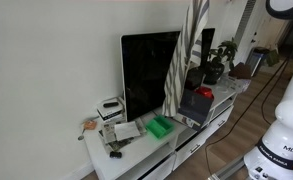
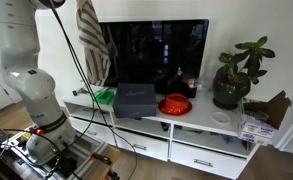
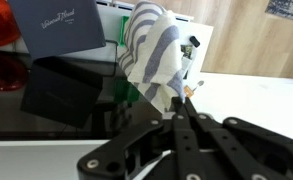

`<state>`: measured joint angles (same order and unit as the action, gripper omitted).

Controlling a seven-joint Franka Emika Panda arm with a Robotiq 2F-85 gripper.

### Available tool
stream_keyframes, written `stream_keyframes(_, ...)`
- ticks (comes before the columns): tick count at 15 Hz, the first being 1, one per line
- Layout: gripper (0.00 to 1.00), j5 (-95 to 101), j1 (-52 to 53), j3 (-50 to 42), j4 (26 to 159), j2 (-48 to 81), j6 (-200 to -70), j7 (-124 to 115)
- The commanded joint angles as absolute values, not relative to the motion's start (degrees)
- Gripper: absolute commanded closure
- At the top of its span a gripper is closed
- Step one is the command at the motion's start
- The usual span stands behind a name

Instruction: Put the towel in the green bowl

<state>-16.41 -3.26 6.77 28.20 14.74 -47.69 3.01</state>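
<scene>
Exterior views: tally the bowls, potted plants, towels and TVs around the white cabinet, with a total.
Bowls: 2, green bowl, red bowl
Potted plant: 1
Striped towel: 1
TV: 1
Total: 5

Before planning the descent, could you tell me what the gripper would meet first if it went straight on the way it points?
Probably the green bowl: in the wrist view the gripper points along the hanging grey-striped cloth towel it grips, with green peeking behind it. Depth is unclear.
</scene>
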Motion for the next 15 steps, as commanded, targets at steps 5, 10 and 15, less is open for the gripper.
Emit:
stream_keyframes(5, 1.00, -14.91, 0.08, 7.11, 32.06, 14.46, -47.69, 2.67)
stream_keyframes(10, 1.00, -13.52, 2.12, 7.42, 35.12, 14.04, -47.69, 3.27)
stream_keyframes(15, 1.00, -13.34, 3.86, 7.76, 36.84, 14.00, -47.69, 3.37)
